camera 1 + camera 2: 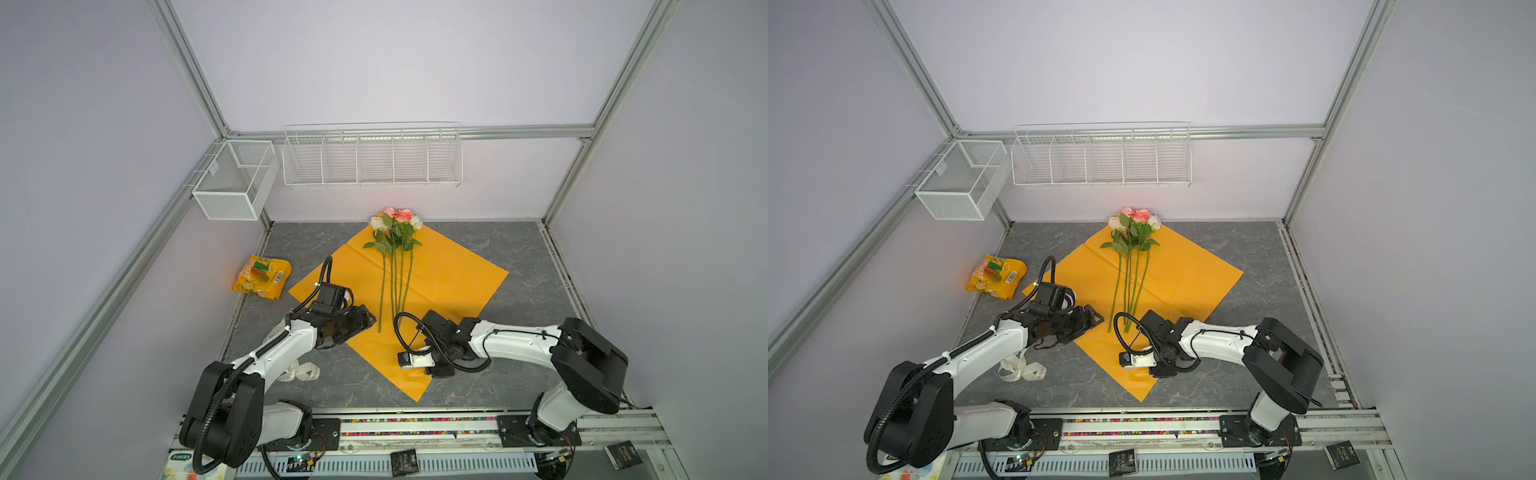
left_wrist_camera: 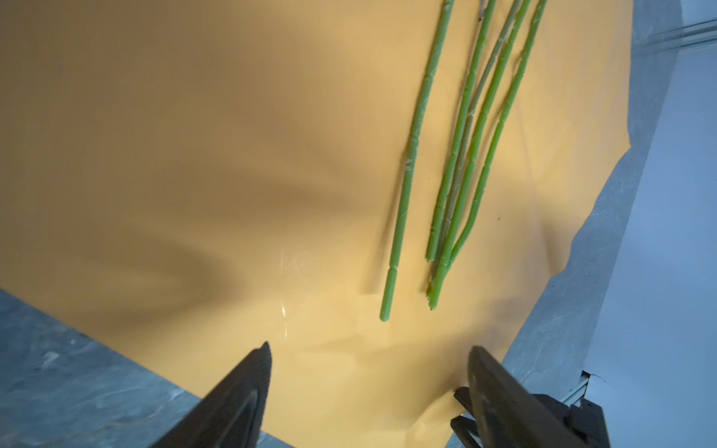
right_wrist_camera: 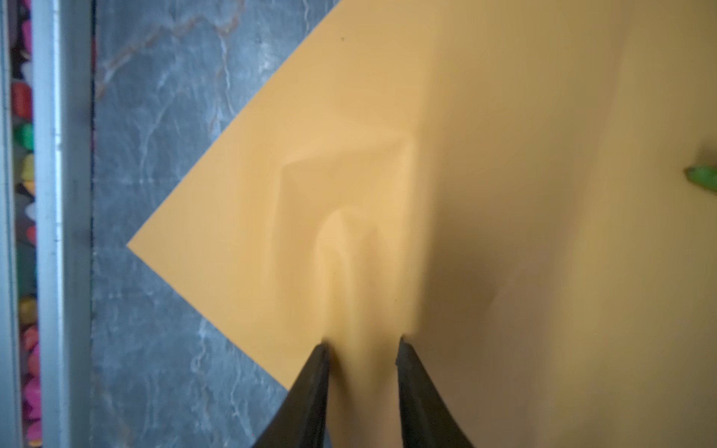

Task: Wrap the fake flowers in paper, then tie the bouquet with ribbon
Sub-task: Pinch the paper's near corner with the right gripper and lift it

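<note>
Lying with stem ends beside gaping left hand point(image 2: 368, 349), bouquet point(image 1: 402, 216) is near narrowly parted right hand point(image 3: 362, 343)

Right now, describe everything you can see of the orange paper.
The orange paper is a smooth, glossy, creased square sheet, turned like a diamond, lying on the grey marbled table. The bouquet lies on it, stems toward the robot. Near its closest corner the right gripper presses down, jaws apart, puckering a ridge between them. The open left gripper is over its left side.

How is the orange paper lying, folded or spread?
Spread: the paper lies flat under the flowers, unwrapped; a small ridge puckers at the right gripper.
</note>
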`<state>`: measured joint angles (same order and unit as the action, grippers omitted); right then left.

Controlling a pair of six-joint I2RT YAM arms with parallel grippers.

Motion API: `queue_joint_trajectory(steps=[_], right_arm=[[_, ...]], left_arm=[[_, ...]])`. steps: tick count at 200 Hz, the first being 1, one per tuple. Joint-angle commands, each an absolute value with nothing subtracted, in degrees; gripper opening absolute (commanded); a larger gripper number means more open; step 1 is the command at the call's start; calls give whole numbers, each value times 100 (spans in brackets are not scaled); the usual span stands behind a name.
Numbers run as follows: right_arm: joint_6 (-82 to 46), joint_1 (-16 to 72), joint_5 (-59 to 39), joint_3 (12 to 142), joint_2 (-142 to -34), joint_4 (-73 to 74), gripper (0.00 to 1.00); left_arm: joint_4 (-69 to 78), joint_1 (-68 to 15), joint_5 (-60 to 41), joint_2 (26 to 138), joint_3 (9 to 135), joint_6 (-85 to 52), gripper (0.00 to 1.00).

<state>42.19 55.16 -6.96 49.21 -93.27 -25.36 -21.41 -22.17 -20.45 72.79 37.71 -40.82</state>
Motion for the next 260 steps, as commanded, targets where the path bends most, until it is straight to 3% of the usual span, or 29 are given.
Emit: queue_joint_trajectory(steps=[1, 24, 56, 126, 200, 218, 260], right_arm=[[4329, 5394, -414, 4849, -9513, -2755, 28], [4200, 5380, -794, 4924, -9223, -2639, 28], [4149, 5379, -809, 4997, -9140, -2615, 13], [4003, 4906, -1835, 5404, -8765, -3135, 12], [4085, 4418, -2201, 5846, -9093, -3432, 12], [4089, 4358, -2241, 5946, -9188, -3448, 12], [4134, 4204, -2434, 6175, -9398, -3481, 13]], left_arm=[[-2351, -2204, -2097, 7022, 3715, -3982, 81], [-2426, -2205, -2099, 6784, 3624, -3965, 81], [-2555, -2206, -2122, 6586, 3561, -3984, 82], [-3012, -2205, -2423, 5909, 3456, -4001, 89], [-2557, -2215, -2813, 5120, 3033, -5289, 91], [-2555, -2223, -2790, 4756, 2937, -5070, 83], [-2124, -2286, -3331, 4533, 2307, -5238, 49]])
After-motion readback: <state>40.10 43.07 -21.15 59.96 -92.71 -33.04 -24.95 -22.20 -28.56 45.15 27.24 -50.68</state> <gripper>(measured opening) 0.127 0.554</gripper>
